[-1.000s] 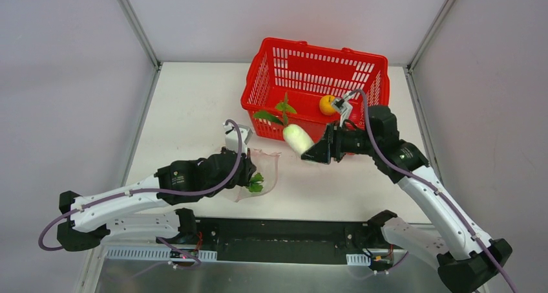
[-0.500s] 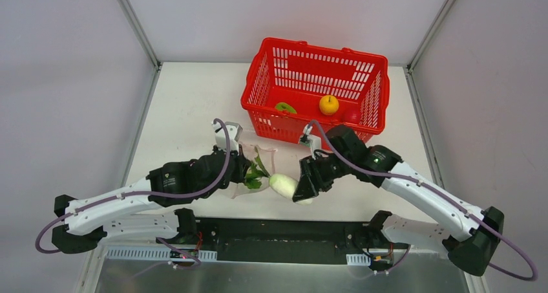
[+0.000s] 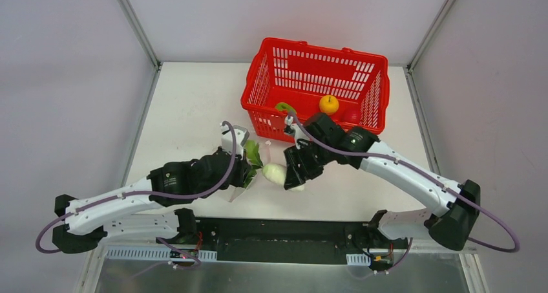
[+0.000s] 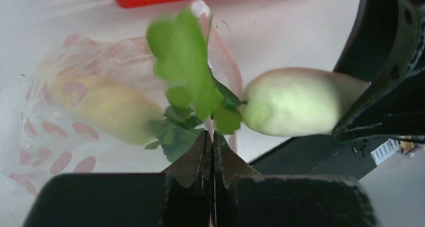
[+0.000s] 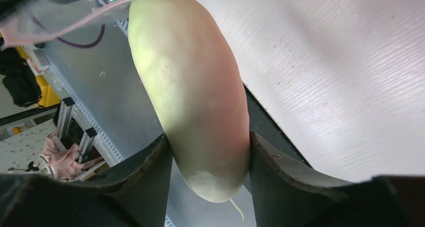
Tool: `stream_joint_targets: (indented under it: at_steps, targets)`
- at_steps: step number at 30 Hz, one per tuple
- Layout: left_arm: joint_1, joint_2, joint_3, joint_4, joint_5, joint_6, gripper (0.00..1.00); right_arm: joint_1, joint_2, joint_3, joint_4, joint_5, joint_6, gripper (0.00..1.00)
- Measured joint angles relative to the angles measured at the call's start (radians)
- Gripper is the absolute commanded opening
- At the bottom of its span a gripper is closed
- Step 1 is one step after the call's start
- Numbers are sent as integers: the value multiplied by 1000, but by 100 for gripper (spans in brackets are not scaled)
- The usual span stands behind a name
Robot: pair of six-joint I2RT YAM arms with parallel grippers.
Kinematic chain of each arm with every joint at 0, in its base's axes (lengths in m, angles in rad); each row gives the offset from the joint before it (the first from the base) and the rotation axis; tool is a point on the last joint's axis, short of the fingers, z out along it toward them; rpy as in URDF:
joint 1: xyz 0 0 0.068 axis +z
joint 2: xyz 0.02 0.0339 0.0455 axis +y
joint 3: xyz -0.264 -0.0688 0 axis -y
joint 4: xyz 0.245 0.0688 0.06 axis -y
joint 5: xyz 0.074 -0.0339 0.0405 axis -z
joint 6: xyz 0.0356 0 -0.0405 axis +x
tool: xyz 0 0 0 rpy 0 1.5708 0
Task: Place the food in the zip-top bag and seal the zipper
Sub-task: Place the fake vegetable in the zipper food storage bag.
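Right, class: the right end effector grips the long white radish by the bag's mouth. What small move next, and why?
Probably ease the right end effector slightly toward the left arm, sliding the long white radish leaf-first into the clear crinkly plastic bag. Its green leaves are at the mouth, whose edge the shut left end effector pinches, but the white body is outside.

No legible text (on anything here)
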Motion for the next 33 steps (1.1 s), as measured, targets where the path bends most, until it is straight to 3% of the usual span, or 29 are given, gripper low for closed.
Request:
stream_joint_targets:
  at_steps: [8, 20, 33]
  targets:
    - [-12, 124, 19, 14, 58, 28, 0, 43, 158, 130, -137, 68, -105, 33]
    - [-33, 137, 26, 57, 103, 69, 0, 81, 45, 179, -232, 172, -158, 31]
    - [-88, 234, 80, 71, 160, 132, 0, 82, 169, 199, -245, 175, -185, 33]
